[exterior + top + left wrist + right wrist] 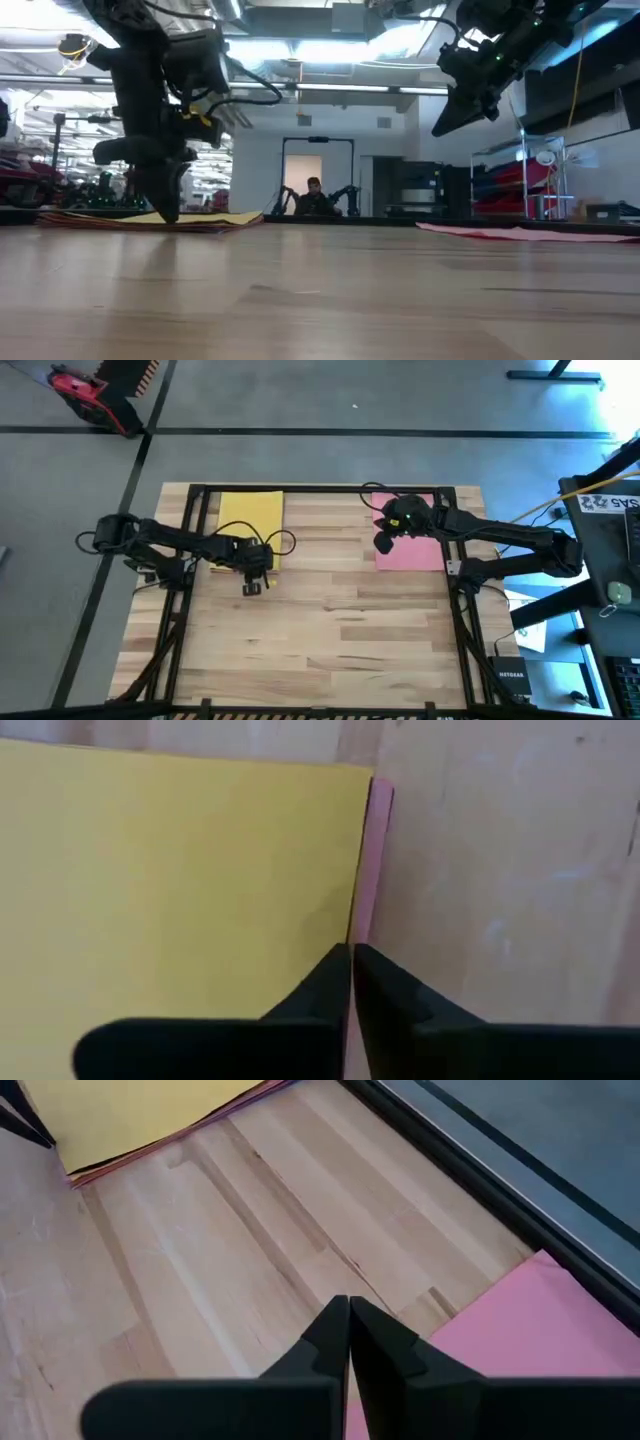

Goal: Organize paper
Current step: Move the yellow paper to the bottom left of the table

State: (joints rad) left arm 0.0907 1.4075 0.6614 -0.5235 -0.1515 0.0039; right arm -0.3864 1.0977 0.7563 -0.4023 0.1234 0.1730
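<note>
Seen from above, my left gripper [252, 586] sits at the near edge of the yellow sheet [250, 515], which tops a stack by the far edge of the tabletop [330, 630], left of centre; my right gripper [383, 543] hangs over the left edge of the pink sheet [412, 550] lying by the far right corner. From table height, my left jaws point straight down at the stack [150, 220], their tips touching or just above the paper, while my right gripper [445, 125] is well above the pink sheet [530, 233]. At my left wrist the jaws are closed, tips together at the yellow sheet's [180, 880] edge, a pink strip [378, 850] showing beneath. At my right wrist the jaws are closed on nothing, above bare wood beside the pink sheet [540, 1340].
</note>
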